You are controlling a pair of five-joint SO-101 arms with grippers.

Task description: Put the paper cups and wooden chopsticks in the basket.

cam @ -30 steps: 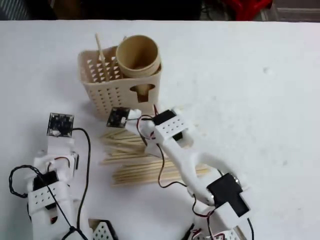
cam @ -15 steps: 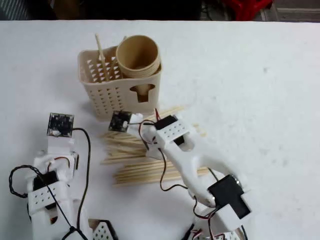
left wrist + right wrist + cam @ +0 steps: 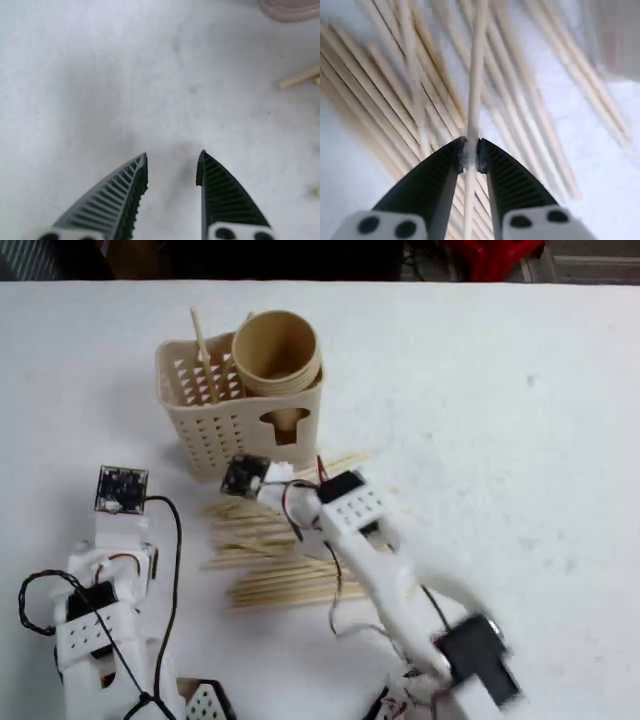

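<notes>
**My left gripper, apart over bare table**

My left gripper (image 3: 173, 155) hangs close above the white table (image 3: 100, 75) with nothing in it. My two dark, ribbed fingers (image 3: 125, 195) taper to points with a clear gap between them, and through the gap I see plain tabletop. Farther ahead and off to one side, the blunt end of a wooden chopstick (image 3: 300, 77) lies flat on the table, well apart from my fingertips. Beyond it curves a rounded tan edge (image 3: 290, 7); I cannot tell what it belongs to.

Paper cups (image 3: 276, 350) in basket (image 3: 235, 425), chopsticks (image 3: 270, 560) beside.
</notes>
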